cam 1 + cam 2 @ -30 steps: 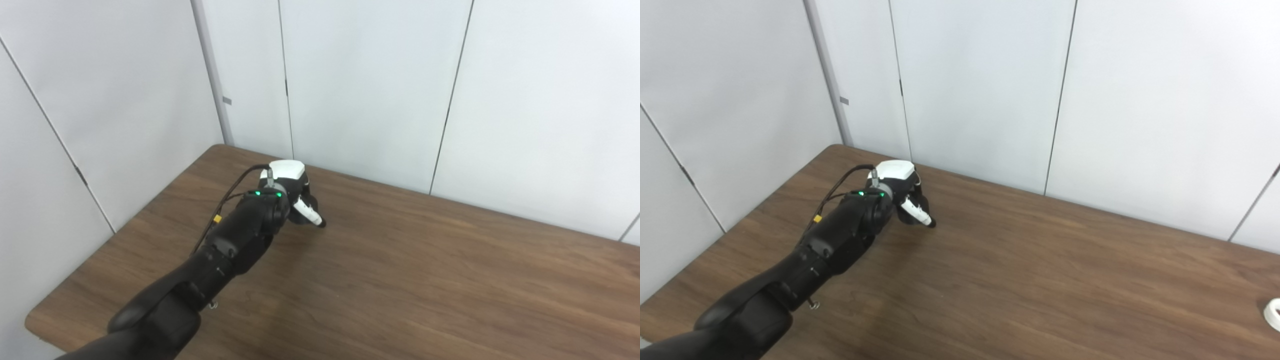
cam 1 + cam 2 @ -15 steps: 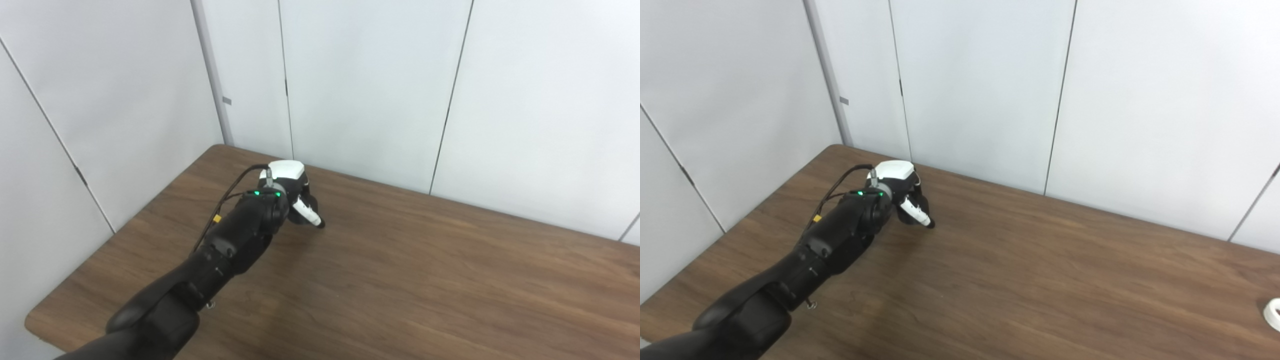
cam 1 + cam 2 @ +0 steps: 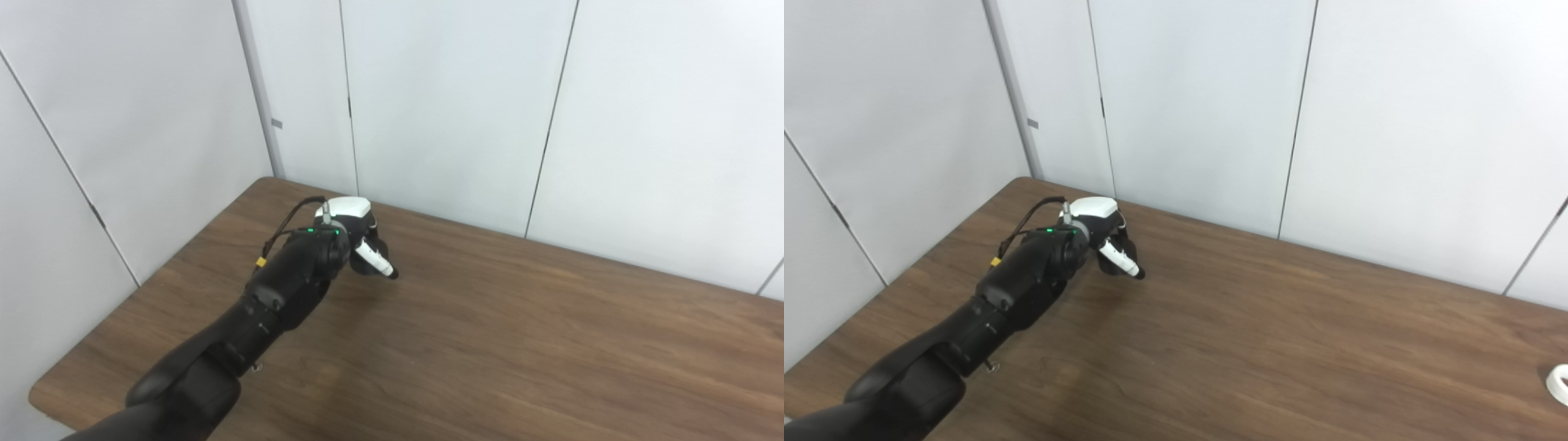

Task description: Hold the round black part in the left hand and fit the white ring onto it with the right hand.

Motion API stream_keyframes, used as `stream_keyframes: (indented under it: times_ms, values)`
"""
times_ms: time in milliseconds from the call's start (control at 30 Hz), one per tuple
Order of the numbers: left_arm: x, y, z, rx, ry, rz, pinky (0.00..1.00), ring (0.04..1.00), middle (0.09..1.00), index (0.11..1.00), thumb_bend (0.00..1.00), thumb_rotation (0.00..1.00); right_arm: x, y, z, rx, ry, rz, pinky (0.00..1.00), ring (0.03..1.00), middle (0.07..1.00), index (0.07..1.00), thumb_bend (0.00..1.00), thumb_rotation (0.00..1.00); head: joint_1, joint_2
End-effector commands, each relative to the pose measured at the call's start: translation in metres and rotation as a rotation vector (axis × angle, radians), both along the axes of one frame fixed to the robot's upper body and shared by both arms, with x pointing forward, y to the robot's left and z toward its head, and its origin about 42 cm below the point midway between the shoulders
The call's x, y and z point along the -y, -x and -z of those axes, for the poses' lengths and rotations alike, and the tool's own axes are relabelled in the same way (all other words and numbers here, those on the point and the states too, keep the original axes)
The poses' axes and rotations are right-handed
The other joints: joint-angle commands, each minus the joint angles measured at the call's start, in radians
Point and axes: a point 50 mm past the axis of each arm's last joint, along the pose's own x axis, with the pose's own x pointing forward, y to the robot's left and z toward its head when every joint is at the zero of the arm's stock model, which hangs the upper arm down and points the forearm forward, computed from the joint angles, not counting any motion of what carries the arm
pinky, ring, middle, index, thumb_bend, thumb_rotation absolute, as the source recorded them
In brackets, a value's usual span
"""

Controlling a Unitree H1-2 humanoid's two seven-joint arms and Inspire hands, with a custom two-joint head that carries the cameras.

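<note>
Little has changed over the last second: the left arm (image 3: 269, 306) has been swung a touch to the left at the elbow, and the yellow tag on its cable now sits slightly higher, while the left hand (image 3: 361, 245) has barely shifted from its spot on the table.

Nearest the camera, the black upper arm is seen coming in from the bottom left corner, stretched out diagonally over the brown wooden table (image 3: 520, 343). A green light is lit on the wrist, and a black cable (image 3: 1029, 217) is looped along its outer side.

Further out, the left hand is held low, right at the tabletop, its white back plate turned upward and its fingers curled downward. A white-sided finger (image 3: 376, 262) is pointed down and to the right, its dark tip touching or almost touching the wood. Something dark is seen under the palm, but whether that is the round black part or only the hand's own body cannot be told, so the grip itself cannot be judged either.

Far off to the right, at the very edge of the right eye view, the white ring (image 3: 1559, 384) is seen lying on the table, well apart from the hand and cut off by the frame.

Behind the table, plain white wall panels (image 3: 453, 104) are seen.
</note>
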Motion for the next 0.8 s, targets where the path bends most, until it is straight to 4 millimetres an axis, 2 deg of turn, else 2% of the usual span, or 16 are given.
stream_keyframes:
  times_ms: [0, 233, 367, 533, 767]
  values:
    - [-0.008, 0.001, -0.032, 0.040, -0.030, 0.012, 1.00, 1.000, 1.000, 1.000, 1.00, 0.40, 0.003, -0.002, 0.000, -0.020, 0.016, -0.013, 1.00, 1.000, 1.000, 1.000, 0.96, 0.55, 0.001, -0.001]
    - [-0.013, 0.018, -0.088, 0.068, -0.035, 0.066, 1.00, 1.000, 1.000, 1.000, 1.00, 0.42, 0.000, -0.005, 0.002, -0.018, 0.007, -0.017, 1.00, 1.000, 1.000, 1.000, 0.98, 0.56, 0.002, -0.013]
    - [-0.017, 0.025, -0.112, 0.080, -0.045, 0.070, 1.00, 1.000, 1.000, 1.000, 1.00, 0.43, -0.001, -0.008, 0.004, -0.013, 0.005, -0.016, 1.00, 1.000, 1.000, 1.000, 0.97, 0.56, 0.001, -0.019]
    - [-0.022, 0.029, -0.123, 0.106, -0.052, 0.062, 1.00, 1.000, 1.000, 1.000, 1.00, 0.41, -0.002, -0.009, 0.005, -0.012, 0.019, -0.016, 1.00, 1.000, 1.000, 1.000, 0.97, 0.58, 0.001, -0.025]
    - [-0.025, 0.031, -0.123, 0.099, -0.063, 0.051, 1.00, 1.000, 1.000, 1.000, 1.00, 0.39, -0.002, -0.009, 0.006, -0.010, 0.004, -0.016, 1.00, 1.000, 1.000, 1.000, 0.97, 0.57, 0.001, -0.026]
